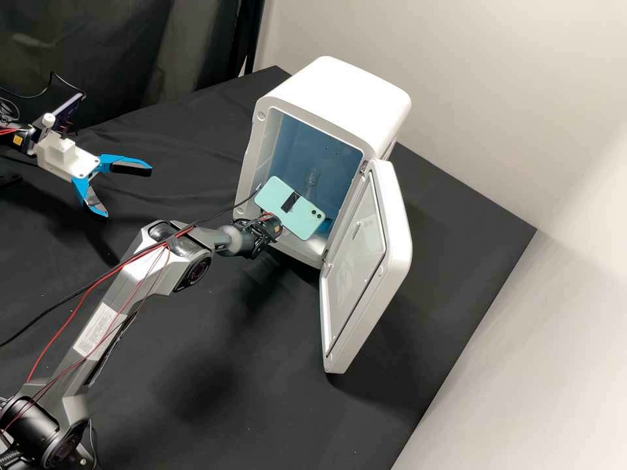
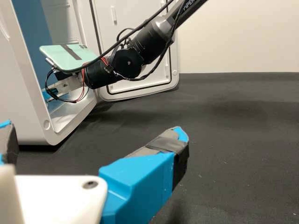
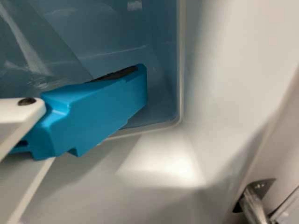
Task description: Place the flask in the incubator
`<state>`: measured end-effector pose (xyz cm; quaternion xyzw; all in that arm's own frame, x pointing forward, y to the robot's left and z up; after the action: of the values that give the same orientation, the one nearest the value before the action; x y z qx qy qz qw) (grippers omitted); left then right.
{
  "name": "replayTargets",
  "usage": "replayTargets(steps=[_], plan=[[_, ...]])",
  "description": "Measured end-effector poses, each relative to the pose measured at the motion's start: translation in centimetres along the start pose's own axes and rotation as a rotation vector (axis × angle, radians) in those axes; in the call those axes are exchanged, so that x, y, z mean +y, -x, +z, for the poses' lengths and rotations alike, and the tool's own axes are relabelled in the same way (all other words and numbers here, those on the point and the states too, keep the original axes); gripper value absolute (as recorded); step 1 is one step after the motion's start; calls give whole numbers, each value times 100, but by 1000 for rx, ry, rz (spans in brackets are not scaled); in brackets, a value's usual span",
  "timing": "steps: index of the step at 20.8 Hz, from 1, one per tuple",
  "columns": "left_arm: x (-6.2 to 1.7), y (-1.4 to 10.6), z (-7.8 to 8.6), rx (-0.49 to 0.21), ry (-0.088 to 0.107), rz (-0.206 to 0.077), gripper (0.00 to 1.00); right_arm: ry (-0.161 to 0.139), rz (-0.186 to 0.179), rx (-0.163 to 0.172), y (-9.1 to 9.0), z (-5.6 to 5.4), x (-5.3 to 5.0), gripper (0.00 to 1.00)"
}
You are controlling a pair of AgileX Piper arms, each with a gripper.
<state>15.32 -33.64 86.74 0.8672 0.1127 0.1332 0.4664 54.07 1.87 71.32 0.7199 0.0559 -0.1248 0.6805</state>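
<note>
The white incubator (image 1: 339, 98) stands at the back of the bench with its door (image 1: 392, 215) swung open to the right. My right arm's wrist (image 1: 261, 232) is at the opening, and my right gripper (image 3: 93, 70) is inside the blue chamber, near its back corner. A faint clear glassy shape (image 1: 315, 177), seemingly the flask (image 3: 42, 51), shows inside beside the gripper; whether it is held I cannot tell. My left gripper (image 1: 124, 189) hangs open and empty above the bench at the far left, well away from the incubator (image 2: 28, 116).
A mint-green phone (image 1: 290, 207) is mounted on the right wrist and covers the chamber's lower part. The open door (image 2: 140, 88) stands out over the bench's right side. The bench's right edge (image 1: 457, 365) runs close behind the door. Dark curtains hang at the back left.
</note>
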Motion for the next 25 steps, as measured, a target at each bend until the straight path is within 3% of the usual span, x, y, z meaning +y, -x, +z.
replayTargets(steps=[15, 25], plan=[[1, 1, -4, 2, 0, 0, 100, 0, -1, -1, 35, 0, 0, 100], [19, 8, 4, 0, -7, 9, 100, -11, 80, 74, 218, -195, 256, 100]])
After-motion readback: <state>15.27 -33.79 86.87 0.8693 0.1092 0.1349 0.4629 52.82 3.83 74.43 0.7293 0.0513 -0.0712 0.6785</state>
